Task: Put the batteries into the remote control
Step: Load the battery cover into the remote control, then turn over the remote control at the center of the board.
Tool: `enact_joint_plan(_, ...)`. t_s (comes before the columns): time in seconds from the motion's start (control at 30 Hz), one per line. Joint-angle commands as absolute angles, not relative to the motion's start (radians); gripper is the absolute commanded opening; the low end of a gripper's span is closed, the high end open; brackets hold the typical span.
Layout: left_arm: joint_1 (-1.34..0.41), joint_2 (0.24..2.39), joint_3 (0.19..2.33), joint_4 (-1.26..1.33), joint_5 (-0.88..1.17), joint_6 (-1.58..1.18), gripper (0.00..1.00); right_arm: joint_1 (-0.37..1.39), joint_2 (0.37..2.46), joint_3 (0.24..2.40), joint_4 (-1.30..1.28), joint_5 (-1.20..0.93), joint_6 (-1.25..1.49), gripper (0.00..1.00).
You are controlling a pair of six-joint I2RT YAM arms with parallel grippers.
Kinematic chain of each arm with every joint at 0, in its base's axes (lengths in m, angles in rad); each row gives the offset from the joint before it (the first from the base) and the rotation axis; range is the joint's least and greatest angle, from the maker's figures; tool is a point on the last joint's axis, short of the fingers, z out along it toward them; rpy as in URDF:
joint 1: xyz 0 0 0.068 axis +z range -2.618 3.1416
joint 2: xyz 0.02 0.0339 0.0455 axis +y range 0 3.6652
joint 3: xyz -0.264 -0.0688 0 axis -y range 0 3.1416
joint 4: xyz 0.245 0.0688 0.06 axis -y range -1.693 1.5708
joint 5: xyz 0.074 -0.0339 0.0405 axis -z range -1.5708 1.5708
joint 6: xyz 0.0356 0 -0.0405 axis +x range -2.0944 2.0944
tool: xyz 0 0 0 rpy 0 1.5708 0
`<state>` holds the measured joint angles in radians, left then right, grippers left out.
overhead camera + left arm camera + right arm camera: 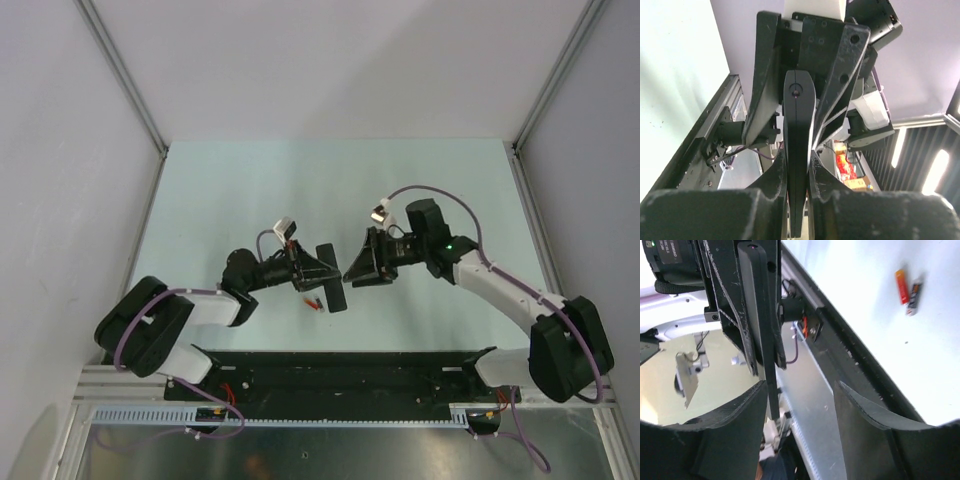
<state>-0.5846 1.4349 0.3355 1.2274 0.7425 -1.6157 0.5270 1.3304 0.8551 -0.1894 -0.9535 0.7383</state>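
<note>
**Remote clamped in the left claw, batteries on the table beside it**

The left claw point(799, 167) is closed firmly on the remote control point(799, 115). Its two fingers press the slim black bar from both sides. The right claw point(800, 390) faces it with fingers apart, and the bar passes between them, close to one finger. Whether it touches that finger we cannot tell.

In the top view the remote's long axis runs roughly from the far side toward the near side, across the line joining the two claws. It seems to be held off the surface. We cannot see its recess.

The batteries point(314, 303) lie on the table just beside the near end of the remote, on the left arm's side. From the right wrist we see a red-orange battery point(901, 286) and a darker battery point(913, 297), nearly parallel, close but apart. We judge that the free right claw must fetch them, reaching down and nearer.

The table point(250, 190) is pale green, closed in by white walls point(60, 180), with a black base plate point(340, 368) at its near edge.
</note>
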Motion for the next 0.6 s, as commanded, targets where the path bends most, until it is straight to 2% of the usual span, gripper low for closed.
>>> enact_joint_plan(0.0, -0.513, 1.465, 0.403, 1.628, 0.847, -1.643, 0.0, 0.466, 1.23, 0.887, -0.255, -0.856, 0.669, 0.61)
enact_joint_plan(0.07, -0.483, 1.482, 0.422, 1.585, 0.857, -1.617, 0.0, 0.443, 1.183, 0.891, -0.307, -0.786, 0.64, 0.61)
enact_joint_plan(0.2, -0.446, 1.402, 0.519, 1.075, 0.845, -1.308, 0.0, 0.442, 1.128, 0.897, -0.386, -0.625, 0.562, 0.61)
enact_joint_plan(0.23, -0.449, 1.379, 0.559, 0.746, 0.775, -1.099, 0.0, 0.443, 1.121, 0.899, -0.411, -0.579, 0.555, 0.61)
enact_joint_plan(0.3, -0.474, 1.335, 0.694, 0.319, 0.663, -0.907, 0.0, 0.448, 1.111, 0.903, -0.432, -0.542, 0.54, 0.61)
enact_joint_plan(0.33, -0.483, 1.332, 0.736, 0.222, 0.546, -0.778, 0.0, 0.449, 1.108, 0.905, -0.451, -0.51, 0.526, 0.61)
enact_joint_plan(0.4, -0.497, 1.344, 0.839, 0.018, 0.435, -0.682, 0.0, 0.456, 1.097, 0.905, -0.477, -0.477, 0.514, 0.61)
enact_joint_plan(0.5, -0.503, 1.374, 0.912, -0.155, 0.283, -0.628, 0.0, 0.46, 1.078, 0.905, -0.5, -0.42, 0.489, 0.61)
enact_joint_plan(0.57, -0.518, 1.406, 0.996, -0.257, 0.091, -0.585, 0.0, 0.471, 1.071, 0.905, -0.508, -0.368, 0.477, 0.6)
